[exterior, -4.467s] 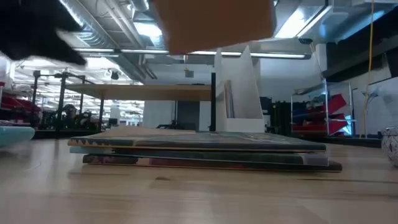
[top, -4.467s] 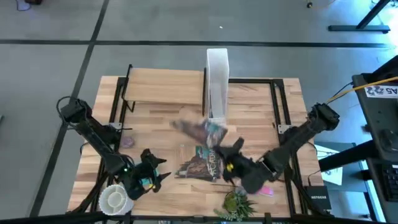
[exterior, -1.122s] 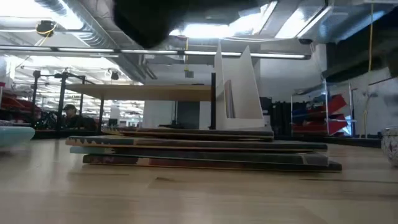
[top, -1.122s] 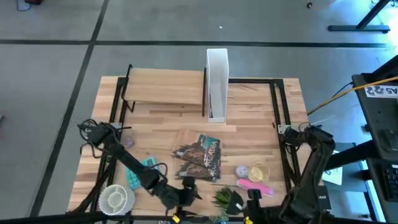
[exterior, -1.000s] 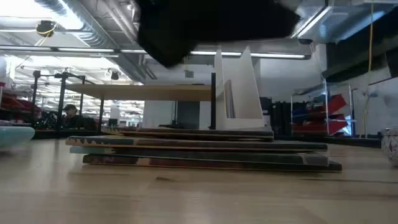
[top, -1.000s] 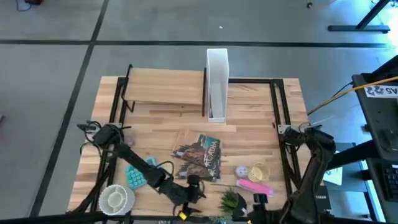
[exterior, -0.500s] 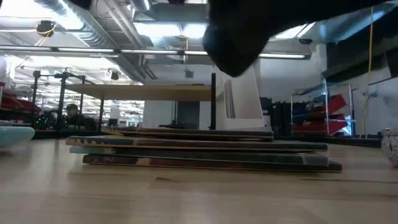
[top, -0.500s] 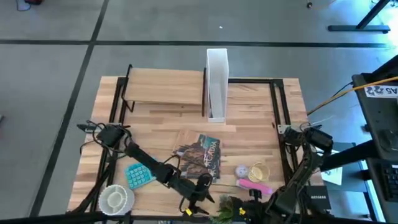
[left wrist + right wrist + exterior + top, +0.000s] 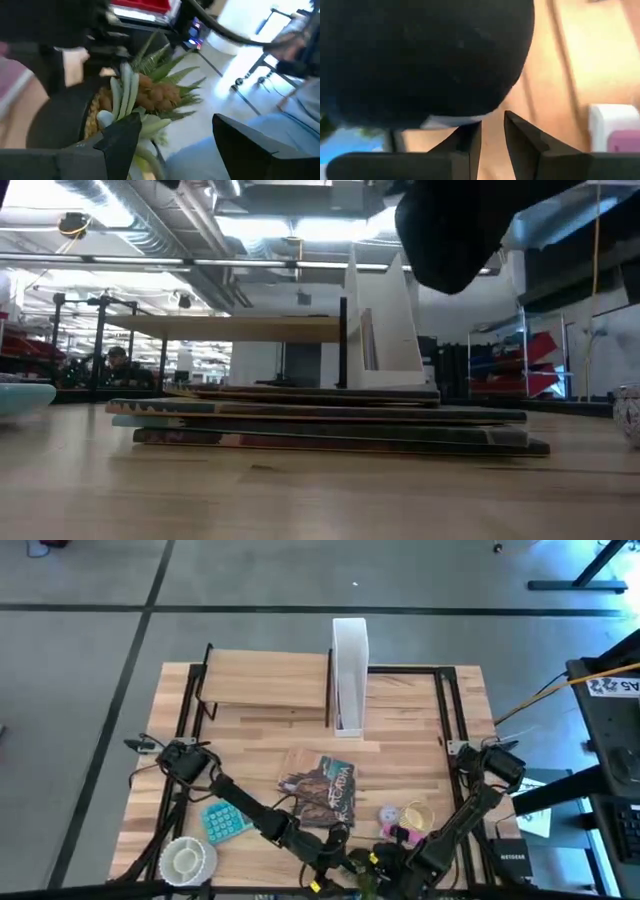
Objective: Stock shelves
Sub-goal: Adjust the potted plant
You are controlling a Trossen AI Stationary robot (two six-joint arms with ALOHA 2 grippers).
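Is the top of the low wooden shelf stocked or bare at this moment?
Bare. The high view shows the shelf top with nothing on it; the books lie stacked on the table.

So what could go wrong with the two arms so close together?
The left gripper and right gripper crowd the table's near edge around the plant. They might bump each other or knock the plant off the edge. The shelf is far across the table, so a carry could clip the magazine stack.
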